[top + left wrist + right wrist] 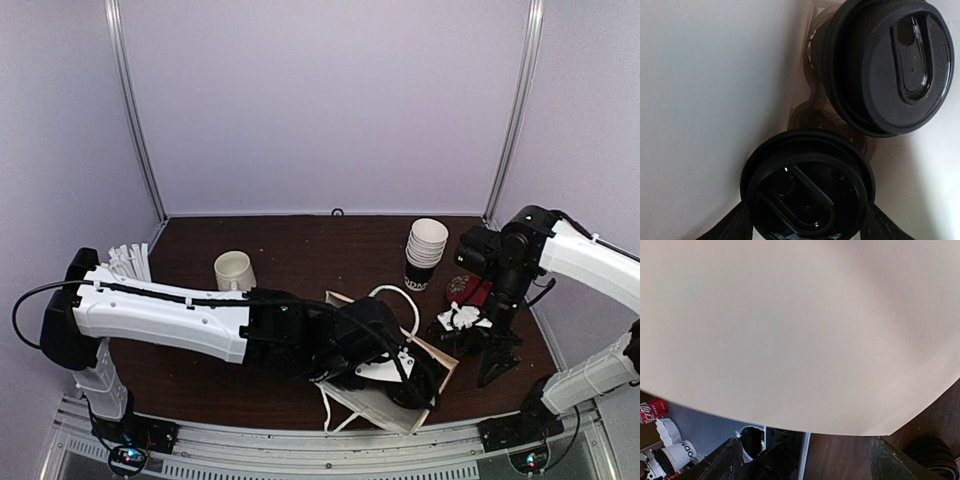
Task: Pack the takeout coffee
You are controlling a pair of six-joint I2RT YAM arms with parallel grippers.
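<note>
Dark brown tabletop [300, 250], white paper carrier bag with cord handles [370, 405] at near centre, both items inside: small black paper cup with black plastic sip lid [890, 65] deeper in against bag wall, second identical cup [807, 195] just beside it, clamped at lid rim by left gripper [802, 225]; right gripper [802, 457] spread wide, holding nothing, just outside bag. Step judged as seating second cup: lower straight, keep upright, avoid nudging neighbour, release only on flat, settled base. Appearance: glossy round lids with oval sip tabs, snug on rims; white lettering glimpsed on deeper cup's side.
</note>
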